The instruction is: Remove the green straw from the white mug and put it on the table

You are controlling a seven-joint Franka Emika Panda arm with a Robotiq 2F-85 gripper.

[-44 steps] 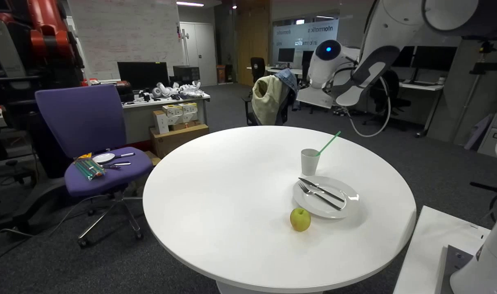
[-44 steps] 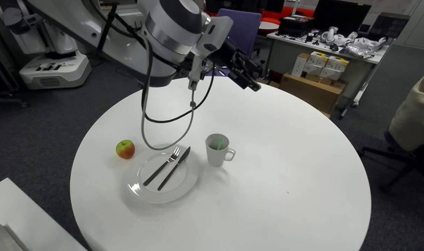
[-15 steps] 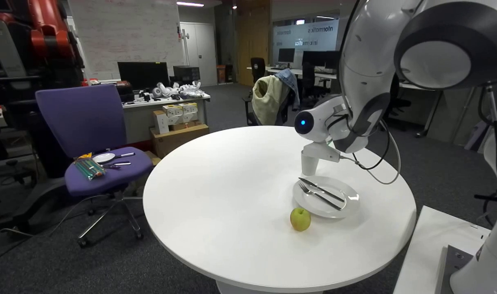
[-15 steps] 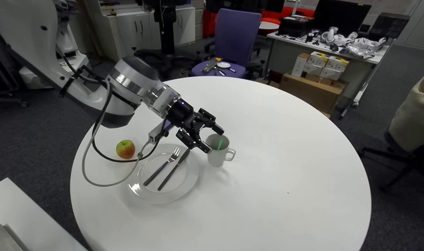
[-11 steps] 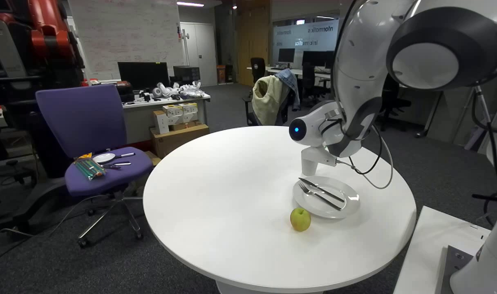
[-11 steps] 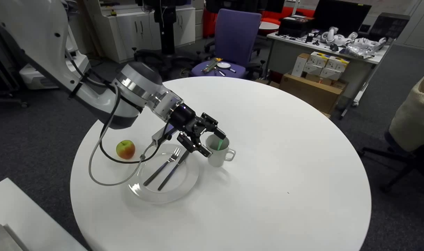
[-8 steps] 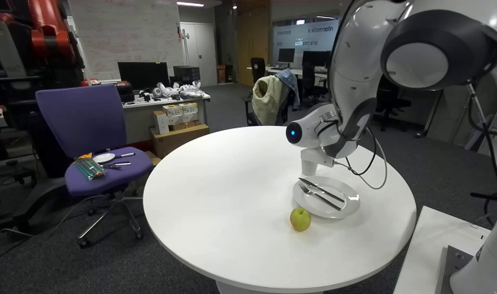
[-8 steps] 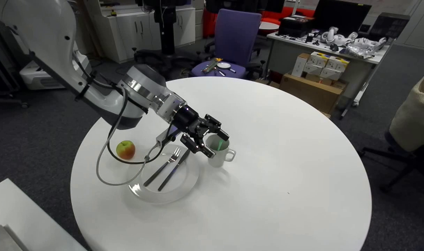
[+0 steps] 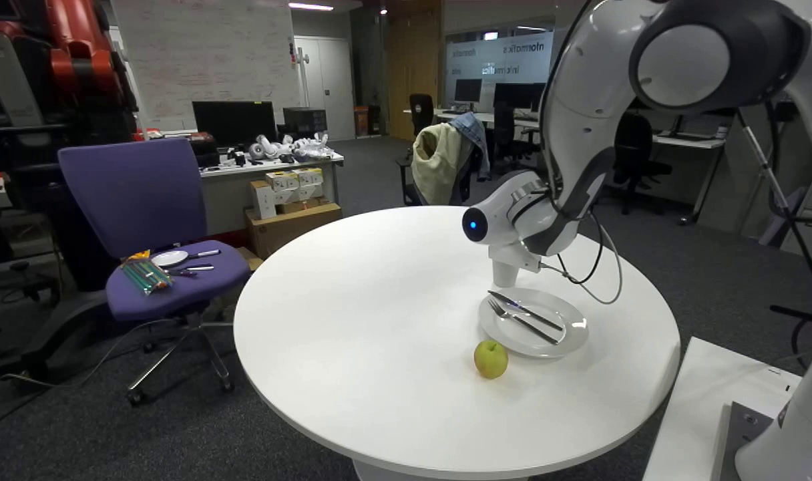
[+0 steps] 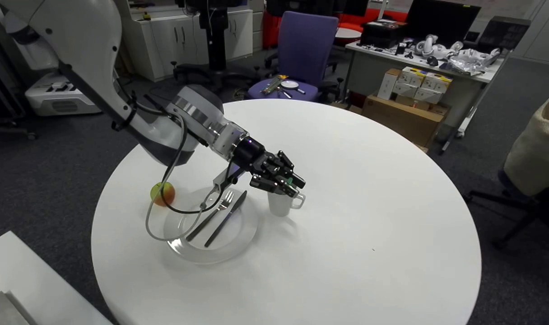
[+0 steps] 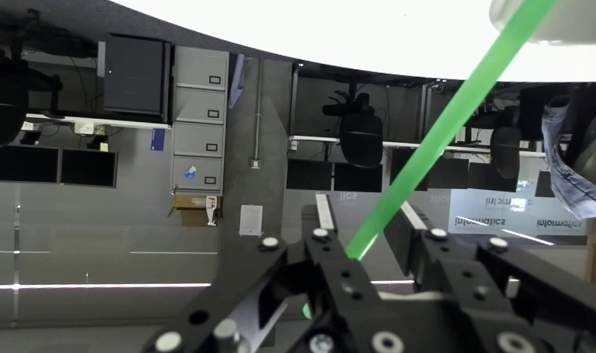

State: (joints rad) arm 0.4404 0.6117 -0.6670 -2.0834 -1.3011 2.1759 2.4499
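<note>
The white mug (image 10: 280, 205) stands upright on the round white table (image 10: 369, 203), its handle showing. In an exterior view its lower part (image 9: 505, 275) shows below the arm, which covers the rest. The green straw (image 10: 289, 181) leans in the mug; in the wrist view it (image 11: 450, 122) runs slantwise between the fingers, its lower stretch leading to the mug at the top right. My gripper (image 10: 295, 186) is over the mug's rim, fingers on either side of the straw. In the wrist view the gripper (image 11: 364, 201) is partly open, with a gap still visible between its pads.
A white plate (image 9: 573, 337) with a fork (image 10: 213, 215) and a knife (image 10: 226, 220) lies close beside the mug. The apple (image 9: 491, 359) sits by the plate. A loose arm cable (image 10: 149, 225) hangs low over the plate and apple.
The arm has come down from well above the table to the mug. In the last half second the gripper has moved further over the mug and its fingers have drawn closer together around the straw.
</note>
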